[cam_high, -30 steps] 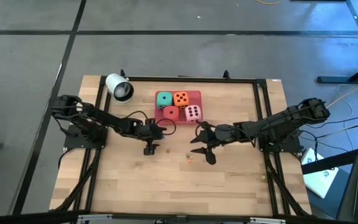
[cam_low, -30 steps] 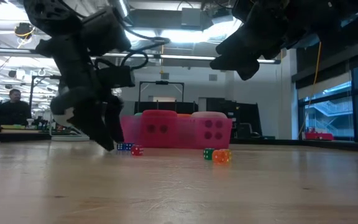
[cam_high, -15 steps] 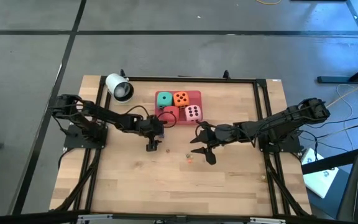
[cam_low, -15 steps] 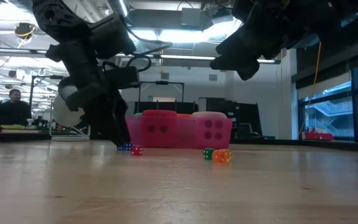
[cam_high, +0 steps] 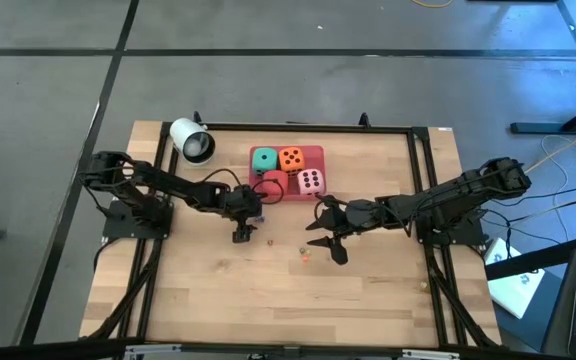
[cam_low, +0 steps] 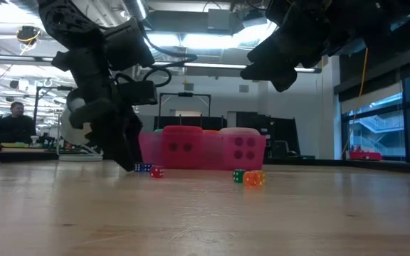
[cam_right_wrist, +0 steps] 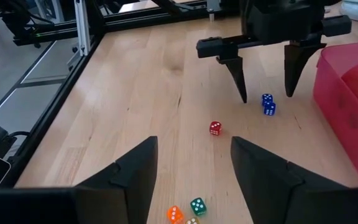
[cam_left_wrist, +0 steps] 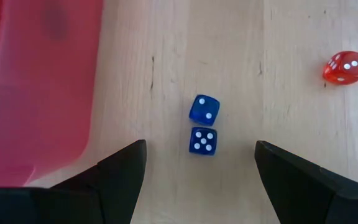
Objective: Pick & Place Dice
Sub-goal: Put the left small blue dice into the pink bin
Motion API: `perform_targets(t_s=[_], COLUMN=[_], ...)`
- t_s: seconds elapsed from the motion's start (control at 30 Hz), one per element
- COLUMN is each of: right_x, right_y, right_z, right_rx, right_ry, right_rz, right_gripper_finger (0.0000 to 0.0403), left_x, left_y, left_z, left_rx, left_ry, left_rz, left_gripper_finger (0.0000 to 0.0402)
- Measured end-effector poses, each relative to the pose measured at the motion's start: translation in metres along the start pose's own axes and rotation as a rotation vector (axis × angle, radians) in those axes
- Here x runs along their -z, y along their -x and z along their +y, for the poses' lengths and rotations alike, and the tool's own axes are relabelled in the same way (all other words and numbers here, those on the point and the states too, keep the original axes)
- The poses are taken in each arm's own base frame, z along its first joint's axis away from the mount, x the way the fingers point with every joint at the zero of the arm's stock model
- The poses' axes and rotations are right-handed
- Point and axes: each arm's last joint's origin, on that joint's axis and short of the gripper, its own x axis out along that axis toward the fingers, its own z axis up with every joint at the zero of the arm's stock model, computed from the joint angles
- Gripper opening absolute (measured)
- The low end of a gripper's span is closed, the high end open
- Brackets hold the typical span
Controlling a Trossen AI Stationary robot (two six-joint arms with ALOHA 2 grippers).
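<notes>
Blue dice lined up between spread fingers

Two small blue dice lie touching on the bare wood, just beside the pink tray that holds the large soft dice; a small red die sits well apart, and an orange die and a green one lie nearer the right arm. The small ones look hard, light and smooth, so they would likely skid or pop out of a careless pinch; flat opposite faces of a single die seem the safest hold. The left gripper hangs low over the blue pair, fingers wide and empty. The right gripper waits near mid-table, likewise wide and empty
</notes>
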Motion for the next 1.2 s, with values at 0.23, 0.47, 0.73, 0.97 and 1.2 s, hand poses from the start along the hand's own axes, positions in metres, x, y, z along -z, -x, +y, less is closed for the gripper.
perform_targets(t_s=[0.23, 0.47, 0.73, 0.97, 1.2], right_x=[0.0, 0.0, 0.0, 0.0, 0.0], right_y=[0.0, 0.0, 0.0, 0.0, 0.0], right_z=[-0.0001, -0.0001, -0.0001, -0.0001, -0.0001], right_rx=[0.004, 0.004, 0.004, 0.004, 0.003], right_ry=[0.0, 0.0, 0.0, 0.0, 0.0], right_rz=[-0.001, -0.001, -0.001, -0.001, 0.0], right_gripper_finger=[0.0204, 0.0204, 0.0204, 0.0204, 0.0204], left_x=[0.0, -0.0004, -0.0005, -0.0005, -0.0005], left_y=[-0.0001, -0.0001, 0.0, 0.0, 0.0], left_z=[0.0, -0.0001, -0.0001, -0.0001, -0.0001], left_rx=[0.0, 0.0, -0.001, -0.001, 0.0], left_ry=[0.0, 0.0, 0.0, 0.002, 0.004], left_rz=[0.0, -0.004, -0.004, -0.004, -0.004], left_gripper_finger=[0.0294, 0.0294, 0.029, 0.0253, 0.0219])
